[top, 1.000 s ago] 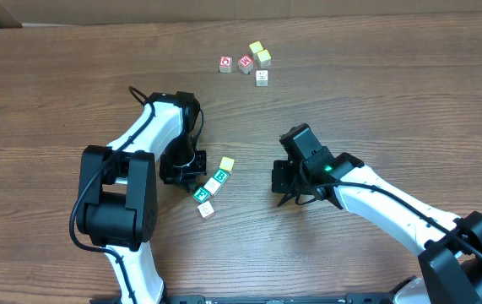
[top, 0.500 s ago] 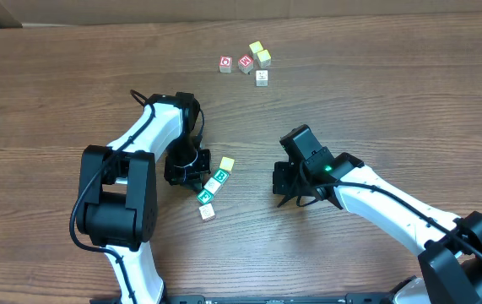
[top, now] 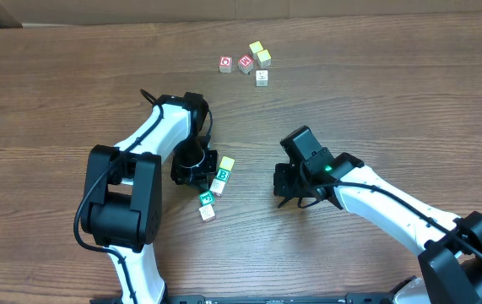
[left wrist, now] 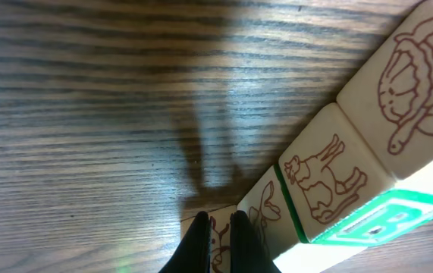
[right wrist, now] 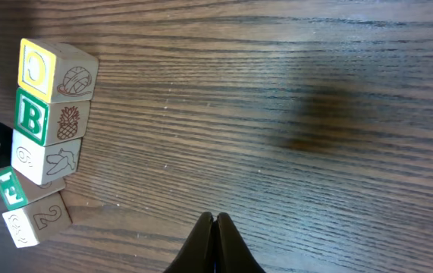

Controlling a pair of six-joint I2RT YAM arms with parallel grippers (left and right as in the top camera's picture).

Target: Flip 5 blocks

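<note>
Wooden blocks [top: 221, 175] sit in a slanted row just beside my left gripper [left wrist: 216, 229], closed on nothing (right gripper [right wrist: 214, 227] likewise); light, hard, probably slick, so I'd pinch opposite flat faces.

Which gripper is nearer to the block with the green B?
Left. The left gripper sits right beside the green B block; the right gripper stands apart on the opposite side, bare table between them.
</note>
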